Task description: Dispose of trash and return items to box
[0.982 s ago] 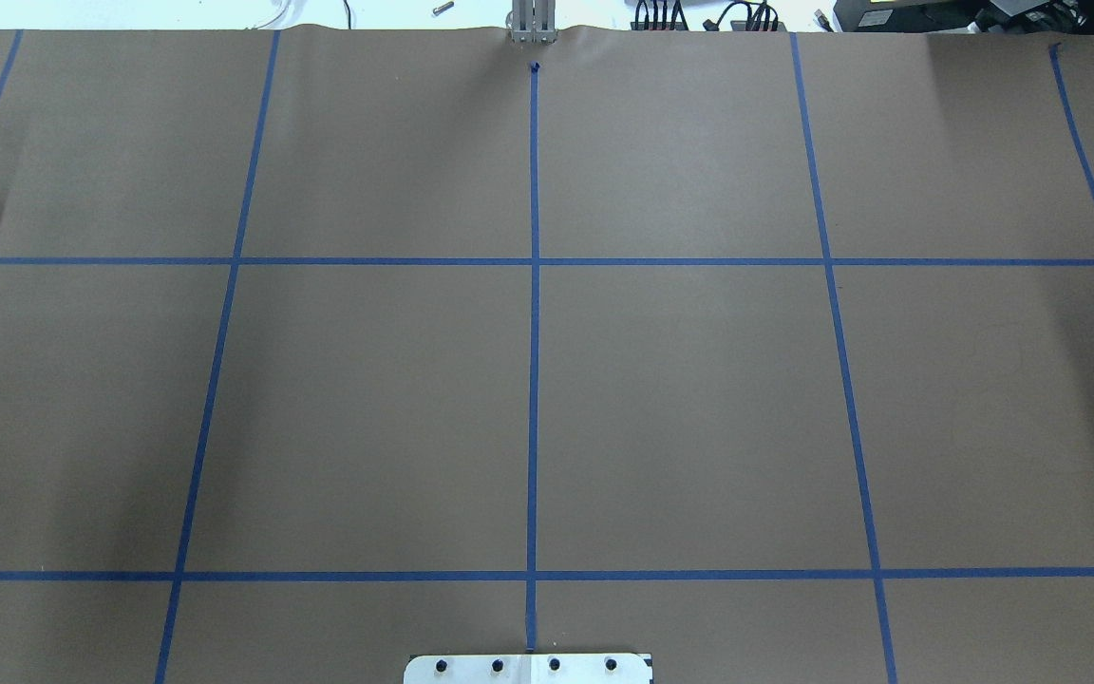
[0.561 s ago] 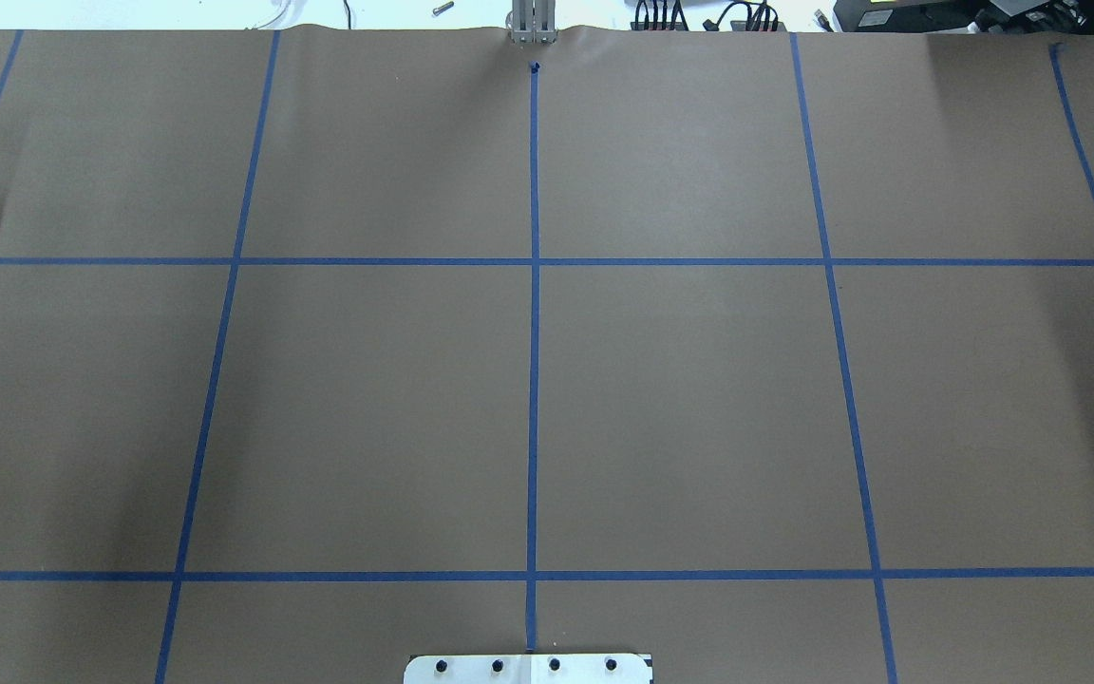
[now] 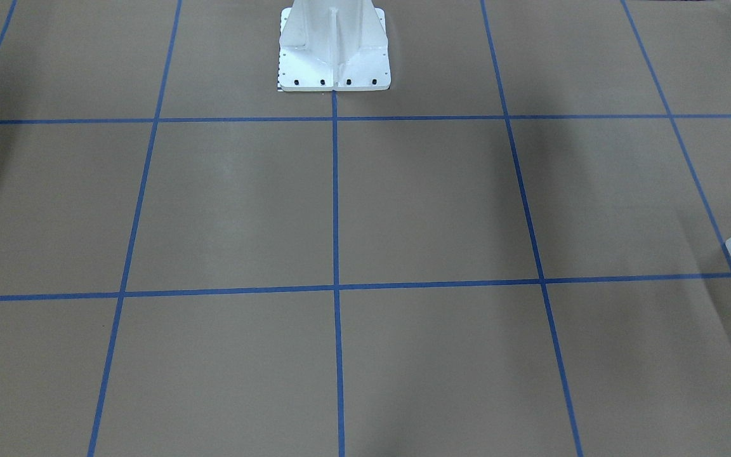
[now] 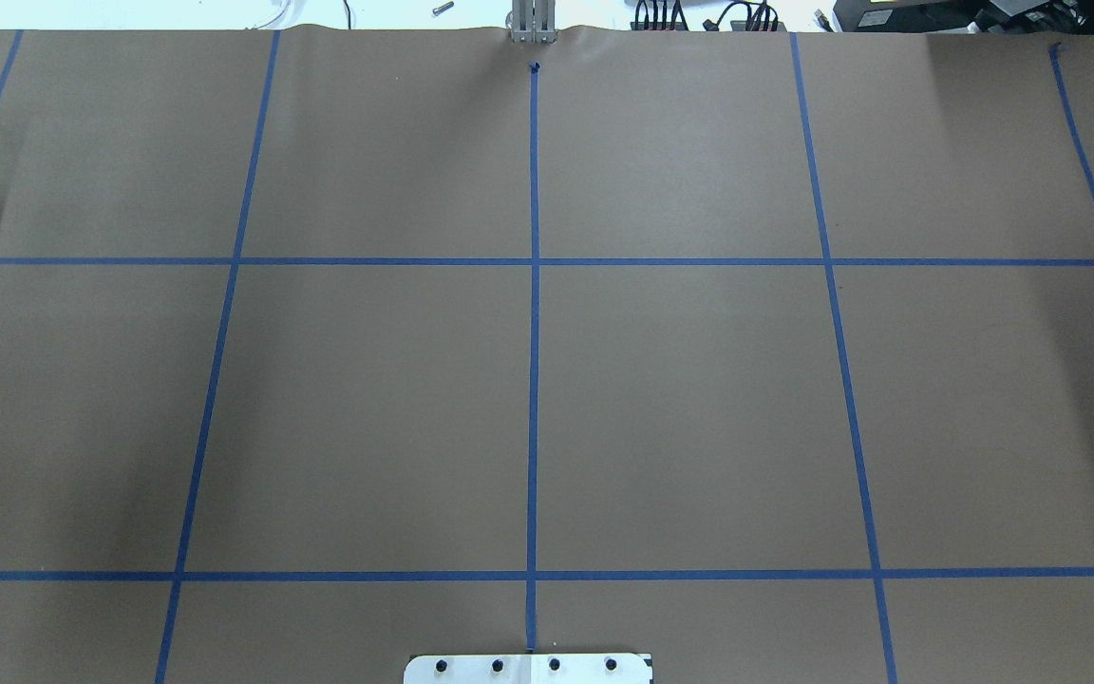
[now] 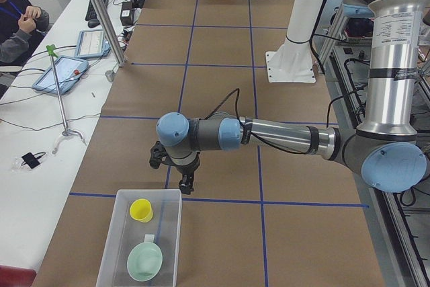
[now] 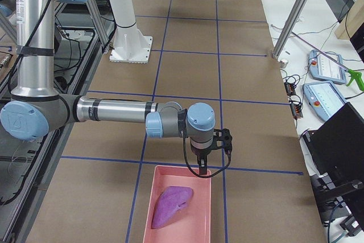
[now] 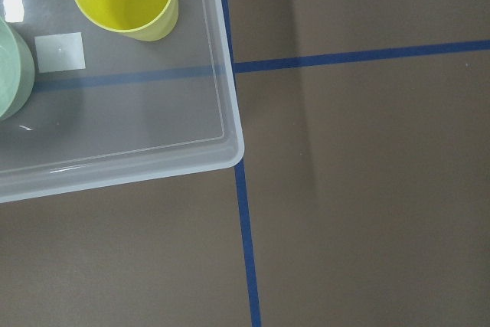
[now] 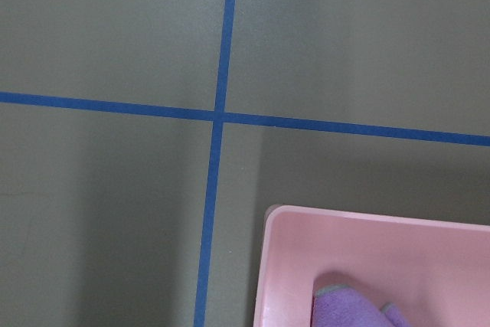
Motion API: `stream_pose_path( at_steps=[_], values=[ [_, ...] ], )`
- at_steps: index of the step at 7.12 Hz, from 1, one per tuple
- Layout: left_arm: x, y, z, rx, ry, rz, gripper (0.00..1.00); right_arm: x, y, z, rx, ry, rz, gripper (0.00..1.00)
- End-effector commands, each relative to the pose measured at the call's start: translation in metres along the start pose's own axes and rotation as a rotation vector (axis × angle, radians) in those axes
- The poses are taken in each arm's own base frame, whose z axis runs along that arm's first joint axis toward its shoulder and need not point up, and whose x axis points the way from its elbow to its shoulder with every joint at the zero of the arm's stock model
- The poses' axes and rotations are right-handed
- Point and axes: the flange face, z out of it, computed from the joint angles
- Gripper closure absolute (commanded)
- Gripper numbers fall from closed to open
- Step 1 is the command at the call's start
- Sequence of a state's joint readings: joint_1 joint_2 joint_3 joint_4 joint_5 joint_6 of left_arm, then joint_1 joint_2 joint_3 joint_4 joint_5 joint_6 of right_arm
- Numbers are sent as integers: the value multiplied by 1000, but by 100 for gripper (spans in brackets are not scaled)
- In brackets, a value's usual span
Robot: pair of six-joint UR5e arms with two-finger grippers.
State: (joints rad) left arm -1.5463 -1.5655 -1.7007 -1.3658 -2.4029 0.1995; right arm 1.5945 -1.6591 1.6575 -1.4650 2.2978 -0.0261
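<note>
Covering the whole overhead view, the table (image 4: 680, 399) is laid with brown paper and ruled by blue tape lines (image 4: 534, 332); no loose object but a corner of the clear box is made out on it in the overhead and front-facing views. The left arm (image 5: 282, 136) is stretched across the middle of the exterior left view, and the right arm (image 6: 114, 109) across the middle of the exterior right view.

At the bottom left of the exterior left view lies the clear box (image 5: 164, 233), and at the bottom centre of the exterior right view the pink tray (image 6: 196, 209). A purple item (image 6: 170, 206) is seen lying in the tray. Inside the box a green cup (image 5: 144, 262) and, above it in the frame, a yellow cup (image 5: 141, 210) are set upright, near each other.

The left gripper (image 5: 180, 181) is held well above the box's upper rim, the right gripper (image 6: 211, 162) well above the tray's upper rim. How far either is spread cannot be told, since both are shown only from the side; nothing is seen hanging from them.

The sorting is judged finished or close to it, with both grippers already empty. What is called for next is probably keeping both wrists clear of the container walls, so that neither rim is caught.
</note>
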Motion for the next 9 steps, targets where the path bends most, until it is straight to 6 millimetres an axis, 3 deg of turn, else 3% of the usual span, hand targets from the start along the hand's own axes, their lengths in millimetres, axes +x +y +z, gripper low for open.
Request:
stream_pose_path(
  at_steps=[1,3,9],
  values=[
    [3,-6,-4,-1,4,9,1,-2,0,1,-1,-1,-4,0],
    [9,-15,-10,11,4,-49,1,-7,-2,-4,8,-2,-16,0],
    [8,-14,-9,10,5,-52,1,-12,-6,-4,8,-3,-28,0]
  ],
)
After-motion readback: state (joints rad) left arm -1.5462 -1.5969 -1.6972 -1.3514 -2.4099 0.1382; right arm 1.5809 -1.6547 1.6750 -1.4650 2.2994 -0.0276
